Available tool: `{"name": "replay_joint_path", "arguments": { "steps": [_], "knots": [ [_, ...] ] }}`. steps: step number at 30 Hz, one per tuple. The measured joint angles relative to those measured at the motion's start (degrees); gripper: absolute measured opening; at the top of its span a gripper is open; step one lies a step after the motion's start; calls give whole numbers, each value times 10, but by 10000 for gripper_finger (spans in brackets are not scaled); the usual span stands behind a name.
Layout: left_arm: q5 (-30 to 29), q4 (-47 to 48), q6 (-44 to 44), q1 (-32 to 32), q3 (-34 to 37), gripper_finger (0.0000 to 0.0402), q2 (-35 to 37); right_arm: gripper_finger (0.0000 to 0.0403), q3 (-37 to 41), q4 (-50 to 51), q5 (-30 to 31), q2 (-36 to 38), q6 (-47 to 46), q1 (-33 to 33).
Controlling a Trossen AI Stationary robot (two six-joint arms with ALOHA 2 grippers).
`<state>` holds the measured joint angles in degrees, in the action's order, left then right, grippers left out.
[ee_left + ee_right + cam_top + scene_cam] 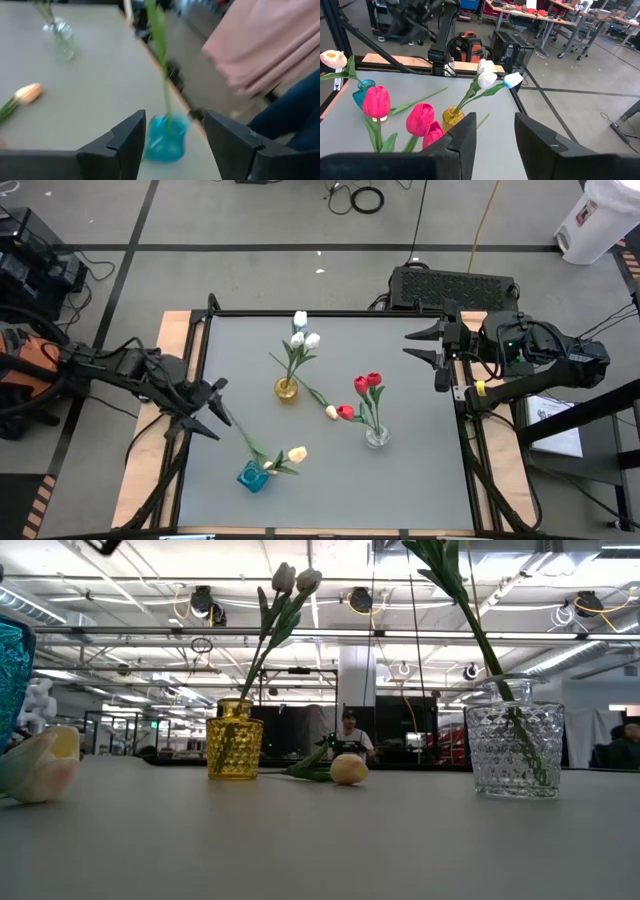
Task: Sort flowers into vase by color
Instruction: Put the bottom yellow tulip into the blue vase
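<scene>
A yellow vase point(286, 388) holds three white flowers point(303, 335). The clear vase point(376, 436) holds red flowers point(367, 382). One pale yellow flower point(331, 412) lies on the table between them. In the blue vase point(165, 140) near the front left stands a green stem point(161, 55), and a pale yellow head point(297, 453) sits low beside the vase. My left gripper point(213, 408) hangs open at the table's left edge, a short way from the blue vase. My right gripper point(432, 352) hangs open above the right far corner.
The table's black frame point(205, 320) runs around the grey top. A person in pink cloth point(270, 45) stands close beyond the table's near edge. A black box point(452, 285) sits behind the far edge. Bare table top lies at the front right point(420, 490).
</scene>
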<state>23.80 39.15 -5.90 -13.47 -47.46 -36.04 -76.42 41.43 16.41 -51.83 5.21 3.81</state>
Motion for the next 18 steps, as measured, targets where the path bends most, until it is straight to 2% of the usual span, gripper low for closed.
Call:
{"name": "replay_joint_path", "arguments": {
  "steps": [9,18],
  "knots": [
    [-79,143,151,0,0,208,-40,125,0,0,0,0,0,0],
    [-93,128,173,0,26,208,-114,125,0,0,0,0,0,0]
  ]
}}
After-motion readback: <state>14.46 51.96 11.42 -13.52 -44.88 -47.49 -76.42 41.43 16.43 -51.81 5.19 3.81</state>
